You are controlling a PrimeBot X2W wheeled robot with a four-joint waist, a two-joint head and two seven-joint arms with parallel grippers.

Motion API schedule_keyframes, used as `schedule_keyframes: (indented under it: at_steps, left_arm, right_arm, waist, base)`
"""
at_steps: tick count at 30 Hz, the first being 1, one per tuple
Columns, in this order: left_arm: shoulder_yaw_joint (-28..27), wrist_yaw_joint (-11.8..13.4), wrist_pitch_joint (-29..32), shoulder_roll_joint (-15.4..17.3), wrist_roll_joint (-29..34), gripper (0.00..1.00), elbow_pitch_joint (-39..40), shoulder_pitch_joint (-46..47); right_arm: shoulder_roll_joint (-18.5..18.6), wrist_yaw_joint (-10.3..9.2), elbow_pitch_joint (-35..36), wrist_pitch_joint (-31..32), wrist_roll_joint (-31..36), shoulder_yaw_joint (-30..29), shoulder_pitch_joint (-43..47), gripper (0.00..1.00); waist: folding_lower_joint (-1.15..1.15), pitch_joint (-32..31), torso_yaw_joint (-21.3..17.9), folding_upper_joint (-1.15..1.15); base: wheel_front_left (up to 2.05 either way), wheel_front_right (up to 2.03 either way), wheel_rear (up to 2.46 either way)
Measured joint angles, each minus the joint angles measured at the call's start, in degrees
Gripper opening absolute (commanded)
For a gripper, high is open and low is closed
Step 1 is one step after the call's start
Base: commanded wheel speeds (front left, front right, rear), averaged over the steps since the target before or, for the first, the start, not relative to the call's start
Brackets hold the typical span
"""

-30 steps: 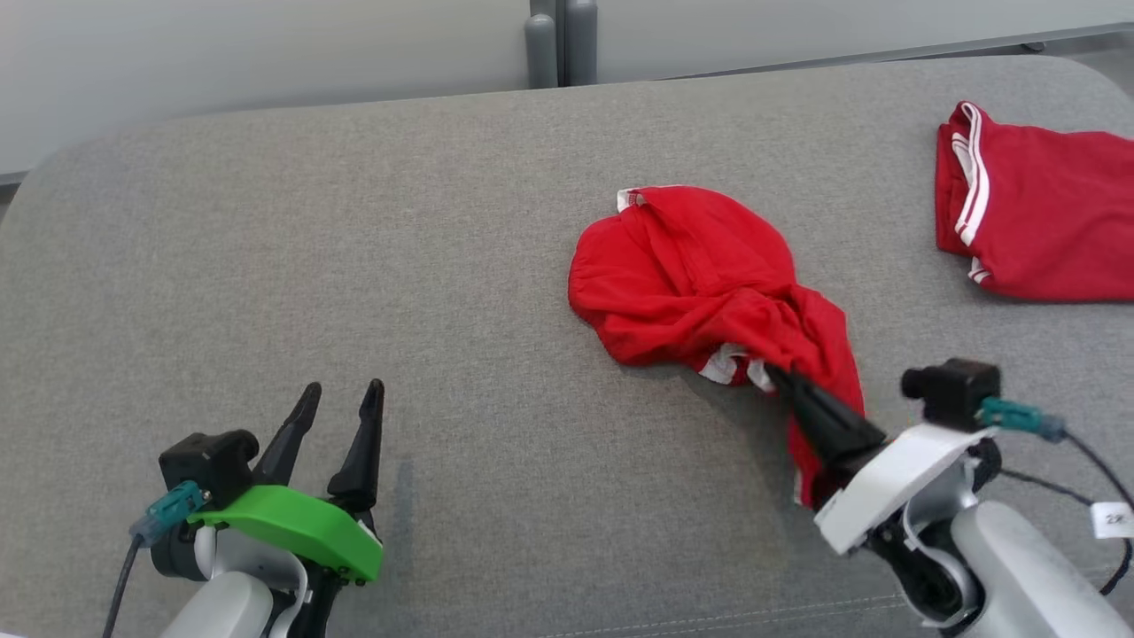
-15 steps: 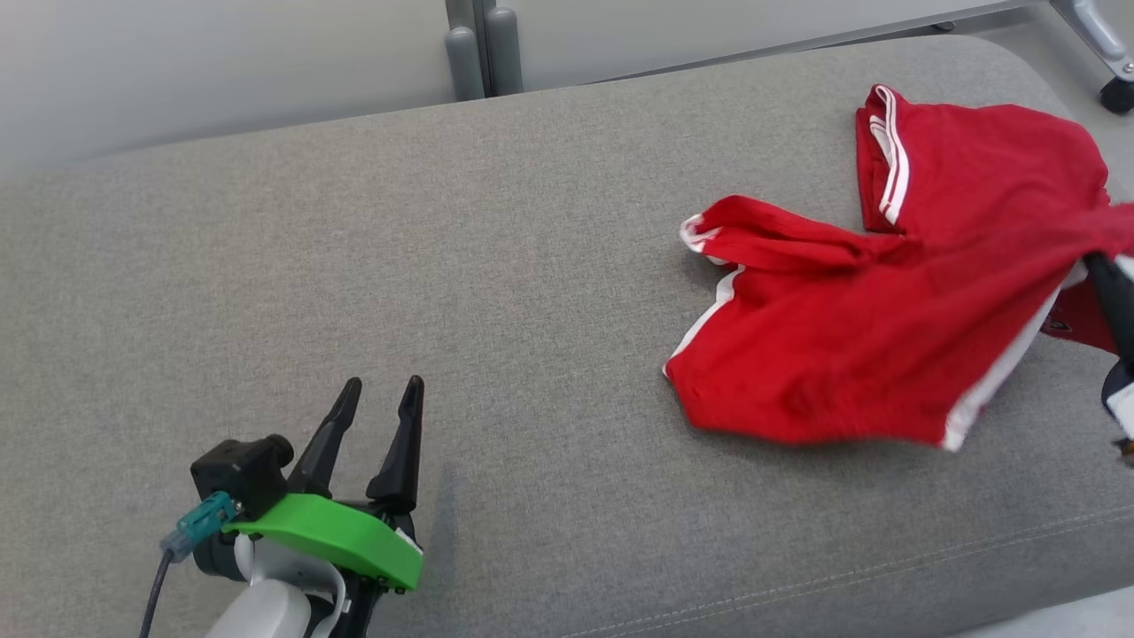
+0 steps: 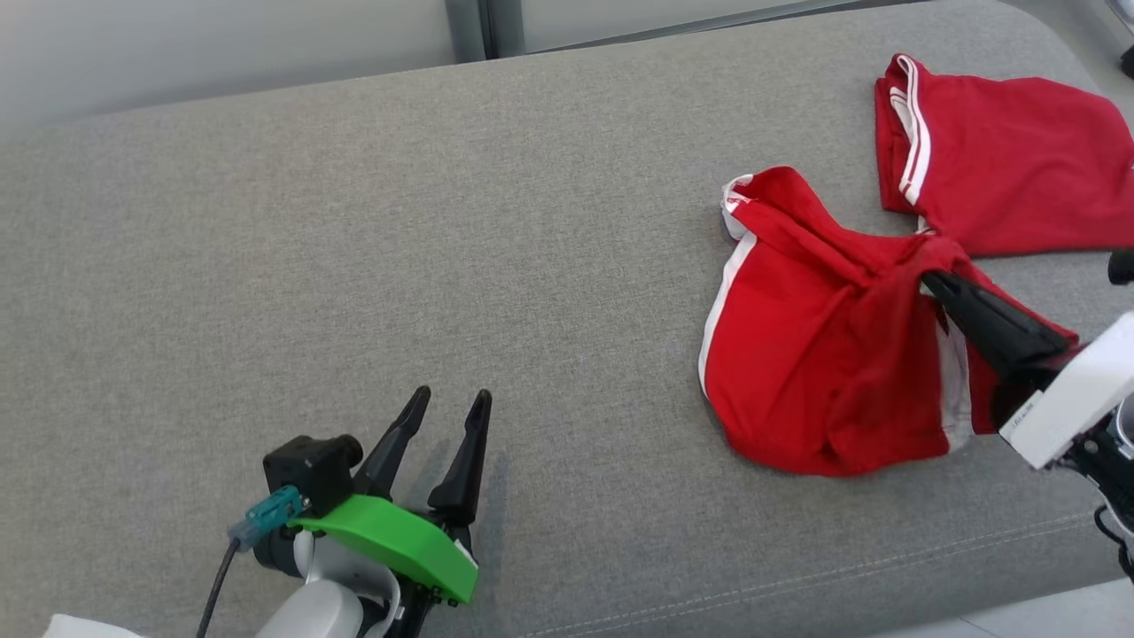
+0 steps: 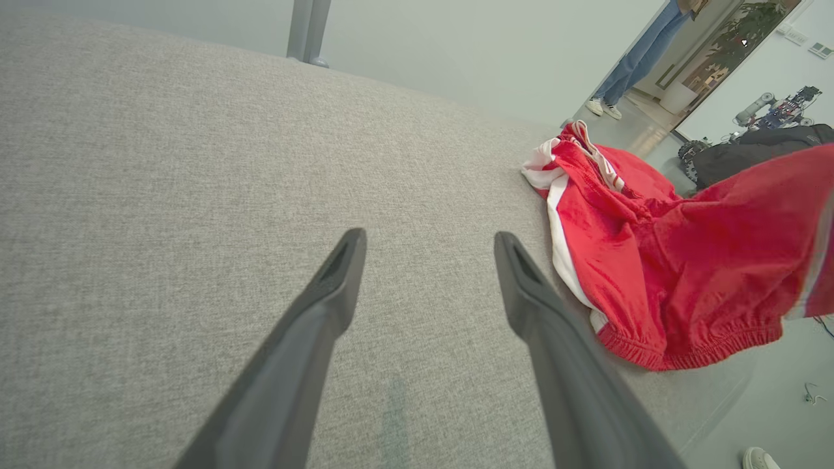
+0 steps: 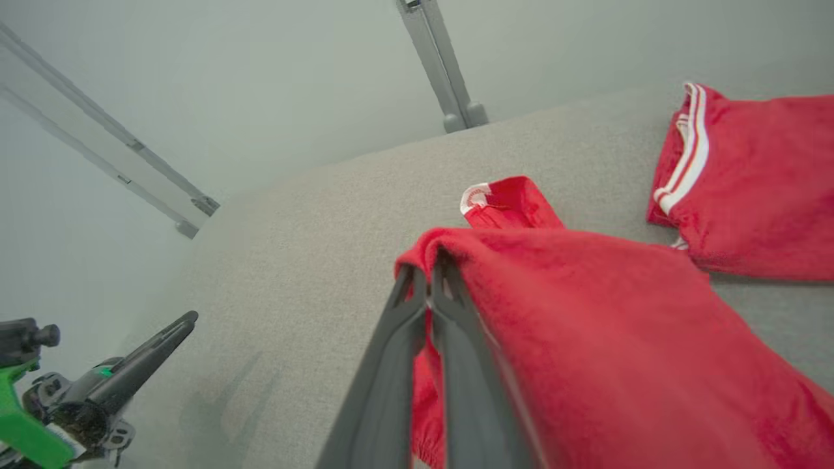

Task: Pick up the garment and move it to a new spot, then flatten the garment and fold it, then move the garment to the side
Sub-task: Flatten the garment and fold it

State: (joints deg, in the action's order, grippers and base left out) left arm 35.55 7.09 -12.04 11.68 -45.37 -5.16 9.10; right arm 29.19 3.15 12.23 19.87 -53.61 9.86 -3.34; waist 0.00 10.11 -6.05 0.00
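Note:
The garment (image 3: 815, 354), red shorts with white trim, lies partly spread on the grey cushioned surface (image 3: 354, 221). My right gripper (image 3: 930, 279) is shut on a pinched fold at its right side, lifting that part. The right wrist view shows the closed fingers (image 5: 427, 270) biting the red cloth (image 5: 586, 326), which drapes over them. My left gripper (image 3: 450, 396) stands open and empty above the surface, well left of the garment. Its two spread fingers frame bare grey fabric in the left wrist view (image 4: 427, 238), with the garment (image 4: 651, 260) to their right.
A second red garment with white stripes (image 3: 1001, 177) lies at the far right, touching the held one; it shows too in the right wrist view (image 5: 756, 189). The surface's front edge (image 3: 886, 576) runs close below. A person's legs (image 4: 642, 55) stand in the background.
The camera has shifted. My right gripper has dragged the garment rightward next to the second red garment, and the crumpled heap has opened out. The left gripper stays open and empty.

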Motion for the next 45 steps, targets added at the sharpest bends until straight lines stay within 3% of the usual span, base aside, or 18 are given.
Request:
schedule_keyframes:
  at_steps: [4, 8, 10, 13, 16, 19, 24, 30, 36, 45]
  left_arm:
    - [0.3, 0.0, 0.4, -0.8, 0.2, 1.0, -0.1, 2.0]
    - [1.6, -0.5, 0.9, -2.3, 0.2, 1.0, -0.4, 3.8]
    - [2.1, -0.6, 1.0, -3.5, 0.3, 1.0, -0.7, 4.7]
    - [2.3, -1.1, 0.9, -4.7, 0.3, 1.0, -1.3, 6.0]
    - [2.3, -1.1, 0.8, -5.9, 0.3, 1.0, -1.9, 6.4]
    - [2.5, -1.1, 0.6, -6.8, 0.2, 1.0, -2.9, 6.5]
    - [2.1, -1.6, 0.3, -6.7, -0.2, 1.0, -5.1, 6.4]
    - [0.6, -1.6, -0.1, -5.5, -0.4, 1.0, -5.4, 5.1]
    - [0.3, -1.6, -0.1, -5.2, -0.4, 1.0, -5.9, 4.7]
    - [-0.6, -1.5, -0.4, -3.7, -0.4, 1.0, -6.0, 4.0]
  right_arm:
    - [0.4, 0.99, 5.2, 2.7, 1.0, 3.2, -6.3, 0.0]
    - [-1.1, 0.74, 9.1, 5.2, 1.5, 5.7, -14.5, 0.0]
    - [-2.4, -0.31, 10.1, 6.6, 1.6, 6.1, -19.6, 0.0]
    - [-6.0, -3.79, 9.9, 8.1, 1.5, 6.0, -27.4, 0.0]
    - [-6.7, -6.62, 7.4, 10.7, 1.6, 6.0, -31.9, 0.0]
    - [-6.4, -9.29, 3.0, 13.0, 1.6, 5.8, -31.5, 0.0]
    - [-4.1, -10.17, -5.0, 16.0, 2.4, 6.2, -23.1, 0.0]
    - [-6.9, -10.32, -9.2, 21.4, -0.5, 9.2, -13.7, 0.0]
    - [-8.4, -10.31, -4.5, 24.2, -5.8, 9.6, -11.9, 0.0]
    - [-14.9, -10.33, 10.4, 26.8, -17.1, 7.3, -11.1, 0.0]
  waist:
    - [0.0, 0.1, 1.4, 0.0]
    - [0.0, 0.1, 3.4, 0.0]
    - [0.0, 0.2, 4.6, 0.0]
    - [0.0, 0.2, 6.7, 0.0]
    - [0.0, 0.1, 8.8, 0.0]
    - [0.0, 0.0, 11.1, 0.0]
    - [0.0, -0.6, 14.8, 0.0]
    - [0.0, -2.1, 16.4, 0.0]
    - [0.0, -2.3, 15.1, 0.0]
    - [0.0, -3.8, 12.1, 0.0]
  base:
    - [0.0, 0.0, 0.0]
    - [0.0, 0.0, 0.0]
    - [0.0, 0.0, 0.0]
    - [0.0, 0.0, 0.0]
    - [0.0, 0.0, 0.0]
    - [0.0, 0.0, 0.0]
    - [0.0, 0.0, 0.0]
    - [0.0, 0.0, 0.0]
    - [0.0, 0.0, 0.0]
    - [0.0, 0.0, 0.0]
